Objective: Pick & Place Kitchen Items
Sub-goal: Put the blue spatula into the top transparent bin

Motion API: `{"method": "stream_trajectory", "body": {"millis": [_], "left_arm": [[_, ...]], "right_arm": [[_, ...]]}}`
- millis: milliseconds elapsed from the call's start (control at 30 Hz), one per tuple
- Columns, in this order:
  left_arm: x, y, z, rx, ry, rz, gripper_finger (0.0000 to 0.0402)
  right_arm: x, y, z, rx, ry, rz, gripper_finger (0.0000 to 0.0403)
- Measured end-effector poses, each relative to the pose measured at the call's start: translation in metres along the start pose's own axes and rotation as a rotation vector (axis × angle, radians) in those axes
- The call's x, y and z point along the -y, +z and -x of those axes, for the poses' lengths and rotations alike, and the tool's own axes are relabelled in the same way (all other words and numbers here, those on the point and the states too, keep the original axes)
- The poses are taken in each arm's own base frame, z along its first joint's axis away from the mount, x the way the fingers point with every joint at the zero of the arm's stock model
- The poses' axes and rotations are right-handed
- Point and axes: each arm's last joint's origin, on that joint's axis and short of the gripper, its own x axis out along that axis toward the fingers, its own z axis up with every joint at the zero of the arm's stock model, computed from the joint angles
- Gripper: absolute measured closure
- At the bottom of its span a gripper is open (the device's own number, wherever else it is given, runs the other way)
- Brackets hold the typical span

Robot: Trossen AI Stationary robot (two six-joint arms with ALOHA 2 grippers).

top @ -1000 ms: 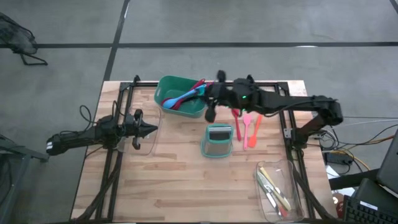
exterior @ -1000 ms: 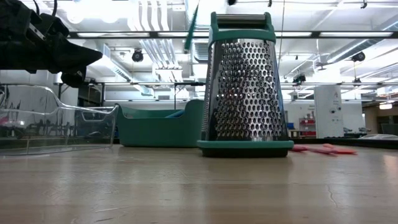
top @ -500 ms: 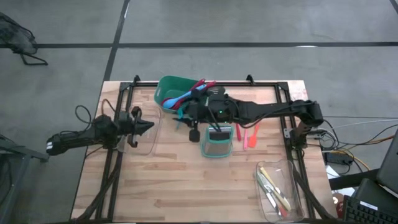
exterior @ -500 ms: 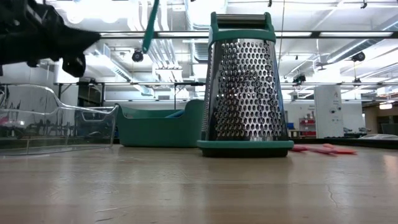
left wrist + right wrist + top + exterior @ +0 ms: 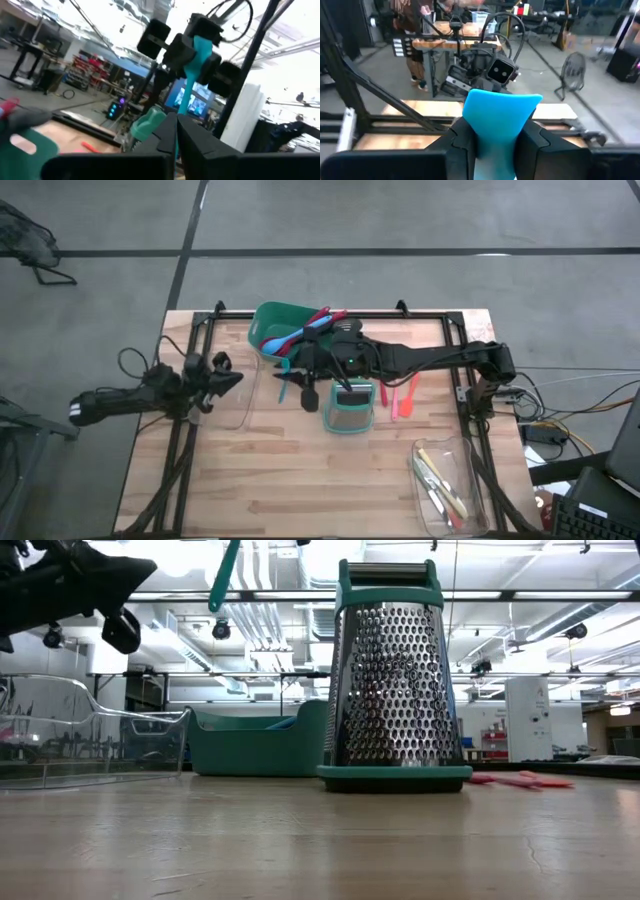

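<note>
My right gripper (image 5: 288, 372) reaches level across the table's middle, between the green tub (image 5: 272, 320) and the grater (image 5: 350, 406), shut on a blue spatula (image 5: 502, 112). The spatula's handle (image 5: 224, 572) hangs below the gripper, well above the table. More utensils (image 5: 300, 332) stick out of the tub. Red and orange spatulas (image 5: 400, 394) lie flat on the wood right of the grater. My left gripper (image 5: 236, 378) is shut and holds nothing. It hovers over a clear tray (image 5: 238, 405) at the left and points toward the right gripper. My right gripper pinches the blue spatula between its two fingers (image 5: 462, 142), just under the wide blade (image 5: 502, 107). The fingers come level from the table's right side and lie across the spatula. The blade stands above the fingers, and the handle (image 5: 186, 95) hangs slanted below, clear of everything.
The metal grater with a teal base (image 5: 392, 690) stands upright mid-table, right under the right arm. A second clear tray (image 5: 445, 485) with pale tools lies at the near right corner. Black frame rails (image 5: 190, 440) run along both table sides. Bare wood shows at the near middle.
My right gripper has carried the blue spatula from beside the tub's right end toward the table's left and near edges. It has stopped in front of the tub and stays shut on the spatula. My left gripper has risen a little, tipped its fingers upward and rolled.
</note>
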Motion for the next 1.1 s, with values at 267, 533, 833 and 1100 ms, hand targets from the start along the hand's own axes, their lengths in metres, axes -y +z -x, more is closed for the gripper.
{"method": "stream_trajectory", "body": {"millis": [267, 533, 833, 1100], "left_arm": [[0.009, 0.001, -0.017, -0.019, -0.079, -0.037, 0.0279], [0.02, 0.001, -0.052, -0.156, -0.014, -0.084, 0.0224], [0.026, 0.001, -0.091, -0.242, 0.011, -0.135, 0.0223], [0.026, -0.001, -0.102, -0.29, 0.007, -0.128, 0.0229]], "right_arm": [[0.002, 0.001, 0.0, 0.006, -0.011, -0.063, 0.0328], [0.005, 0.001, 0.0, 0.006, -0.021, -0.108, 0.0326], [0.005, 0.001, 0.0, 0.005, -0.021, -0.13, 0.0321], [0.003, -0.001, 0.0, -0.016, -0.019, -0.129, 0.033]]}}
